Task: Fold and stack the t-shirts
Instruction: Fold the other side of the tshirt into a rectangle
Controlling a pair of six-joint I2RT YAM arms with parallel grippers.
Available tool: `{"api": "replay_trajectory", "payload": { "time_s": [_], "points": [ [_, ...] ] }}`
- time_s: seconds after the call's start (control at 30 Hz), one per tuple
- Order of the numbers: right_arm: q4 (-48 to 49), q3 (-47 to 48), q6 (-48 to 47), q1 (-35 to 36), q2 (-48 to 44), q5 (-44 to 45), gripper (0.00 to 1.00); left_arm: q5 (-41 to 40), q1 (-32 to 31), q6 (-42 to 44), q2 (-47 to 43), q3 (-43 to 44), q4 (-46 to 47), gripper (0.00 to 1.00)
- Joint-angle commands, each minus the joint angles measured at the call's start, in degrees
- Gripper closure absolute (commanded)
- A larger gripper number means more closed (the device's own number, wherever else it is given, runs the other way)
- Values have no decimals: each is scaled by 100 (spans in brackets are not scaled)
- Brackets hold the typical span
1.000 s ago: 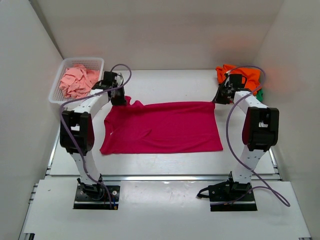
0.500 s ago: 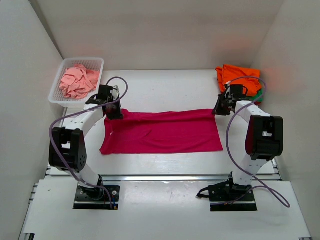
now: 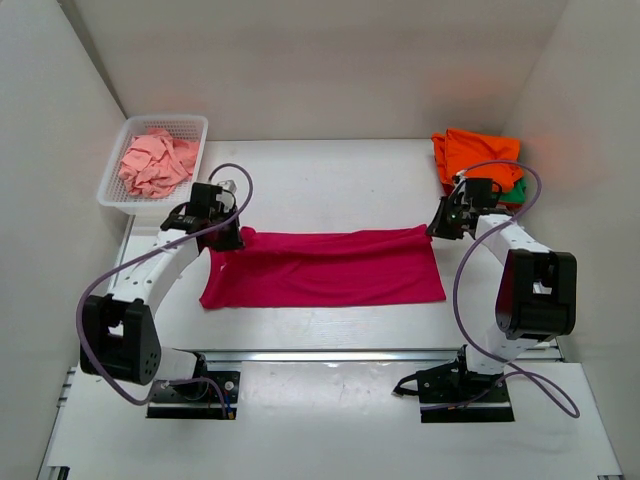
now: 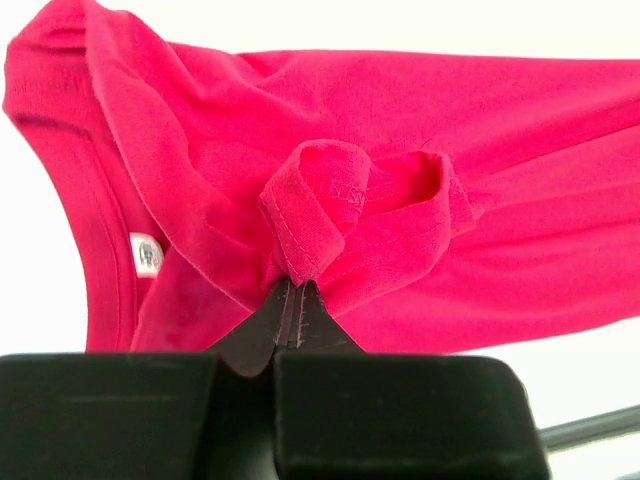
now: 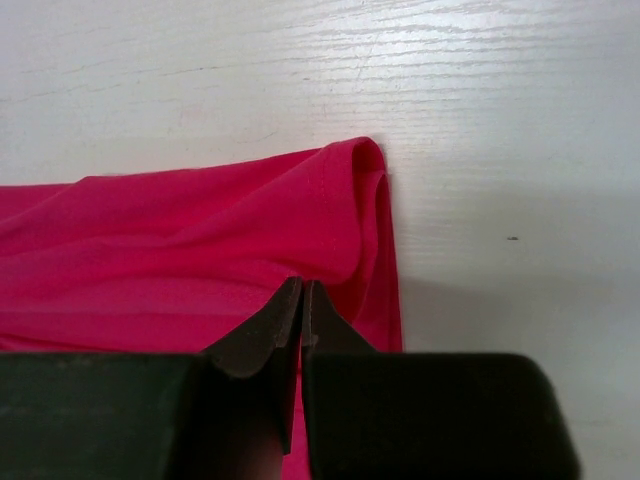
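White tabletop [image 3: 330,180] carries the magenta-pink t-shirt [image 3: 330,272] at its middle. I've pulled its far edge nearward over itself, left jaws and right jaws each pinched shut on a far corner, so I judge the fold not yet halfway.

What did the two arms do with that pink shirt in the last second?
The left arm and right arm dragged the magenta shirt by its far edge toward the near side, folding it narrower. Their jaws stayed shut on it. The basket and orange pile did not move.
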Motion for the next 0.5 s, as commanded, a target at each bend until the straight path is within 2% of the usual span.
{"api": "replay_trajectory", "payload": {
  "time_s": [0.0,0.47],
  "points": [
    [50,-43,-78,-47,-258,-61,100,-74,-44,8,-435,-201,-186,100],
    [41,-491,-61,-56,-442,-26,100,-154,-159,-212,-814,-623,-177,100]
  ]
}}
